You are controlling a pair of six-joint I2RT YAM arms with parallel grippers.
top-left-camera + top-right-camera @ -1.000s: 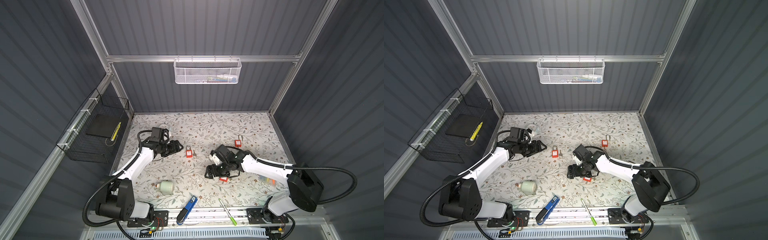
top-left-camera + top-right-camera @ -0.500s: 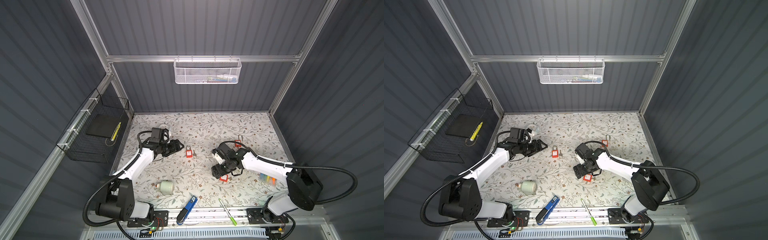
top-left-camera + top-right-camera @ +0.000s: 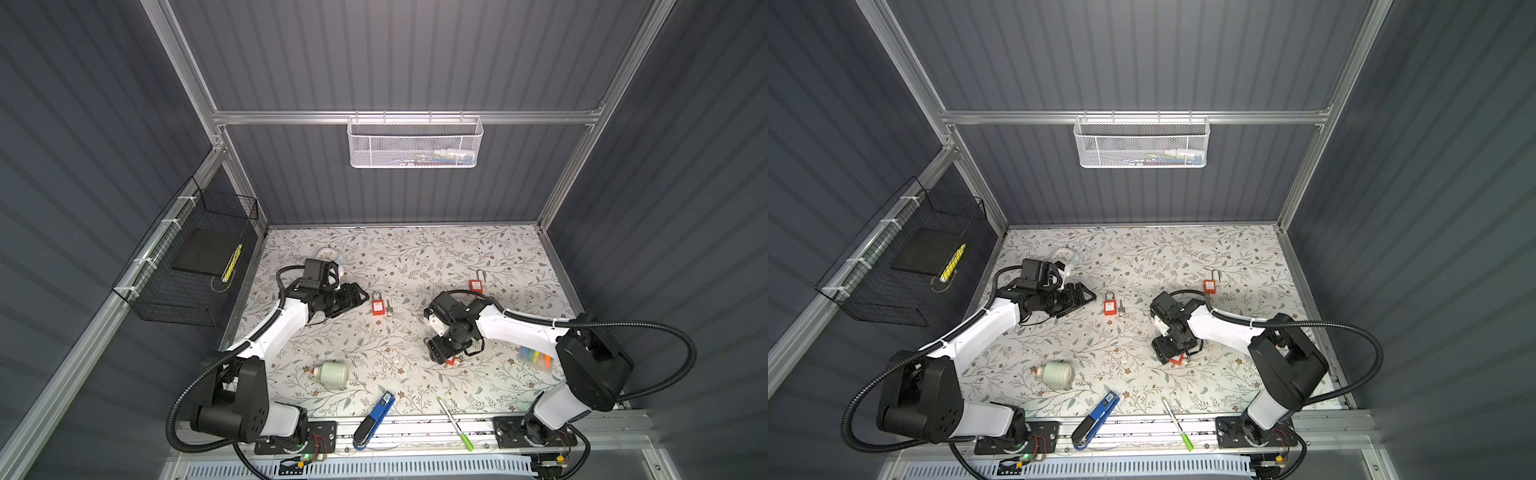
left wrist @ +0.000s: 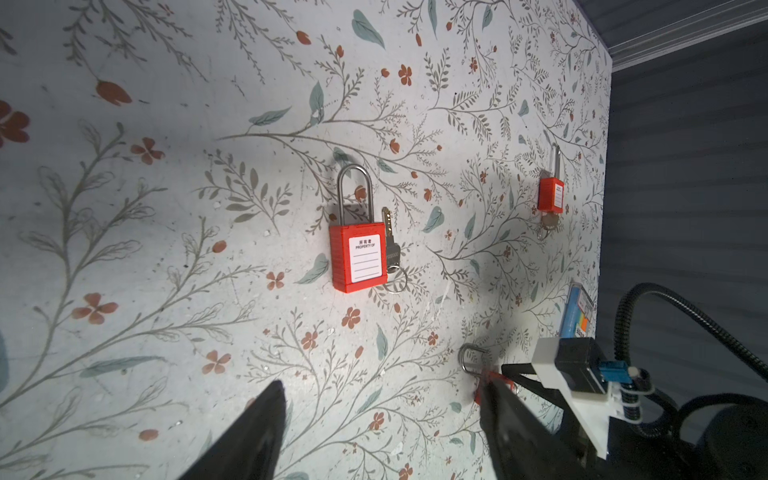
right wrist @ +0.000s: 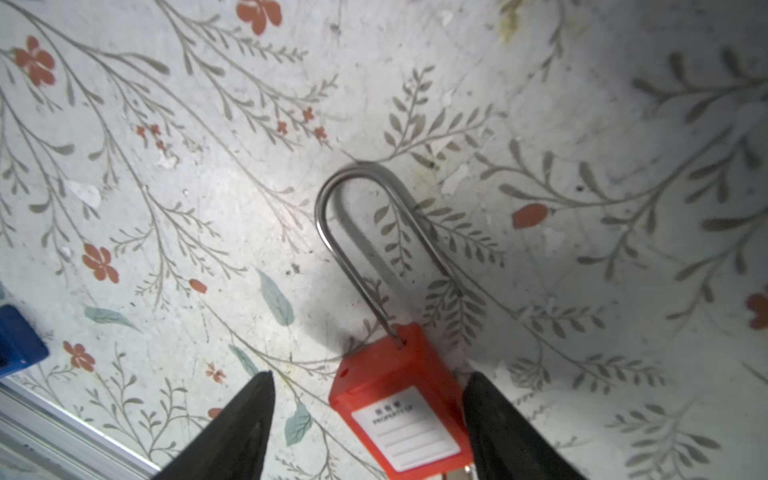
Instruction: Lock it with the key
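Three red padlocks lie on the flowered table. The middle padlock [image 3: 377, 306] [image 4: 357, 259] has its shackle seated and a loose key [image 3: 388, 307] [image 4: 390, 245] beside it. My left gripper [image 3: 359, 296] [image 4: 380, 388] hovers open just left of it, holding nothing. My right gripper [image 3: 446, 353] [image 5: 370, 376] points down over the near padlock [image 3: 451, 360] [image 5: 399, 415]. Its jaws straddle the red body, with a gap on one side. That padlock's long shackle [image 5: 361, 216] has one leg out of the body. The far padlock [image 3: 476, 284] [image 4: 550, 199] lies at the back right.
A pale green jar [image 3: 331, 374] lies on its side near the front left. A blue tool [image 3: 376, 417] and a green pen [image 3: 455, 424] rest at the front edge, and a coloured marker pack [image 3: 536, 359] sits by the right arm. Wire baskets [image 3: 415, 143] hang on the walls.
My right gripper has moved a little to the right, coming down over the near padlock, and its jaws have narrowed around the body. The left arm has not moved.
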